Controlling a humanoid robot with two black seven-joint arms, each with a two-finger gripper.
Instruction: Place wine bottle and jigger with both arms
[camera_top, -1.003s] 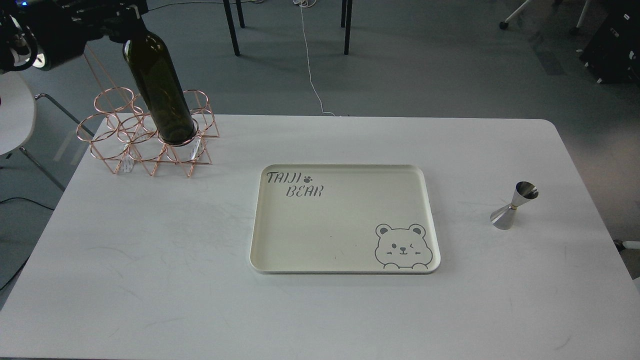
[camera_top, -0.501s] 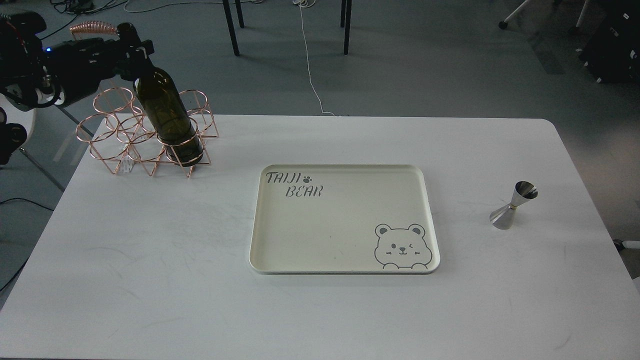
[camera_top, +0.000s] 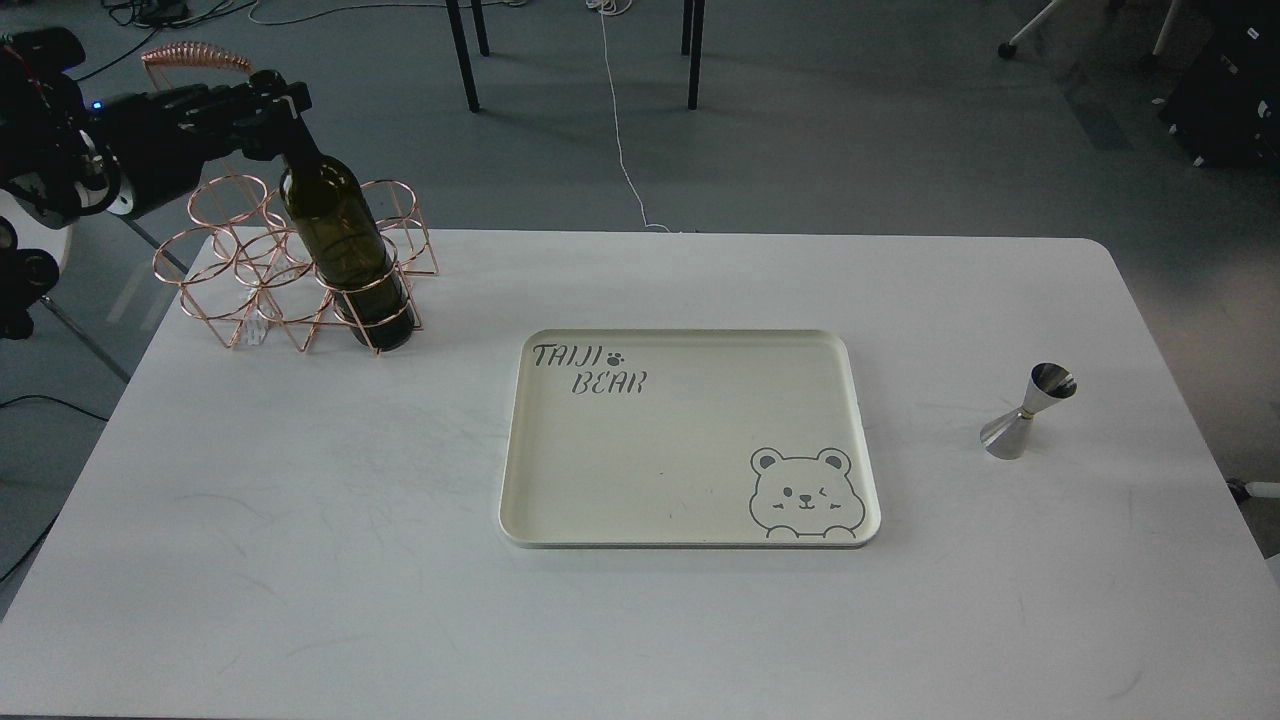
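Wine bottle (camera_top: 345, 250) in wire rack (camera_top: 290, 265), white table (camera_top: 300, 520) w/ tray (camera_top: 690, 440)

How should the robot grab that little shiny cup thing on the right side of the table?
Probably at the narrow waist of the jigger, where its two cones meet. It stands upright and alone on the table, so a gripper could come in level from the right side and close on that pinch, where the flaring cones should keep it from slipping.

Office or lab — grey carpet floor (camera_top: 850, 140), loose cables (camera_top: 622, 130), castor chair base (camera_top: 1030, 30).
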